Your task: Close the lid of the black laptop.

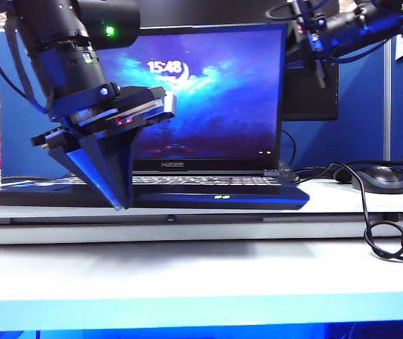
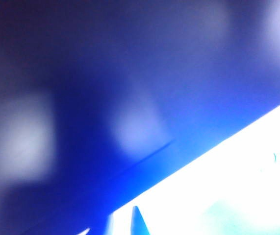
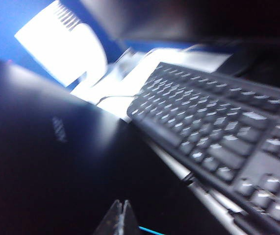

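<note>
Lid against shut right gripper jaws.

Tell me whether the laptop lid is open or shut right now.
Open. The lid stands upright behind the keyboard, its lit blue wallpaper and clock facing the exterior camera; the black laptop is not yet closed.

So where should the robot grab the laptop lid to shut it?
Best at the top edge of the lid, coming from behind and pushing forward and down. The lid stands upright, hinged at the bottom of the laptop, so the top edge probably swings easiest. The shut right gripper is already up behind it. The left gripper hangs nearly shut in front of the keyboard.
</note>
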Available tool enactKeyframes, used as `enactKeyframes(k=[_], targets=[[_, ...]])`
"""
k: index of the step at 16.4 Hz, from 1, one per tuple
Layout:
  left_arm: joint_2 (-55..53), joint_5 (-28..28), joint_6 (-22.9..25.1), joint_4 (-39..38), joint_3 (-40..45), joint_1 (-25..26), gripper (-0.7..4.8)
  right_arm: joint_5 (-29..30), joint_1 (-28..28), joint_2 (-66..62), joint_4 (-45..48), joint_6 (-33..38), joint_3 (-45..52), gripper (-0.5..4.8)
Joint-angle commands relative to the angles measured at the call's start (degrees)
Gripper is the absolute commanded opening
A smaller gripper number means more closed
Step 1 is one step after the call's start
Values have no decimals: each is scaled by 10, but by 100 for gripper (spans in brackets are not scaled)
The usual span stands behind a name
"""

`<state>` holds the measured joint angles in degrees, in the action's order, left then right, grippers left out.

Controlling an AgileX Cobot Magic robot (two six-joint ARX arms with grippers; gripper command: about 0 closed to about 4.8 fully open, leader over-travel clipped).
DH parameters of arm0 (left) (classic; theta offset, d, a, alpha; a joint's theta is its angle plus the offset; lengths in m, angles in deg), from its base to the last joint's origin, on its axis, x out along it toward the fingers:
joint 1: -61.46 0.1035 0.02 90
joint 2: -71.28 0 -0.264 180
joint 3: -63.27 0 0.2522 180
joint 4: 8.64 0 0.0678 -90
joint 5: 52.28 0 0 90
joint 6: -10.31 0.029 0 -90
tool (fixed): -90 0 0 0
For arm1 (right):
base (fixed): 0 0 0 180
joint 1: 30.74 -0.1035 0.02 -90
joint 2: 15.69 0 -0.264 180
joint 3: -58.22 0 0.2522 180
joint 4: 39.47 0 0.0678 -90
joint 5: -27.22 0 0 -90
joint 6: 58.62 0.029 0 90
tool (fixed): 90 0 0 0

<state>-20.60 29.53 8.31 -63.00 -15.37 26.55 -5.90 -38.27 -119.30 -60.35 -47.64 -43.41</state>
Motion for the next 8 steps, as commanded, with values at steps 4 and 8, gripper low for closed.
enactKeyframes(k=[4,8], targets=[[2,16,-1,45,-3,2,60,35,-26,4,-130,-81,-1,-8],[2,16,-2,45,-3,2,60,36,-30,9,-198,-122,-1,-8]])
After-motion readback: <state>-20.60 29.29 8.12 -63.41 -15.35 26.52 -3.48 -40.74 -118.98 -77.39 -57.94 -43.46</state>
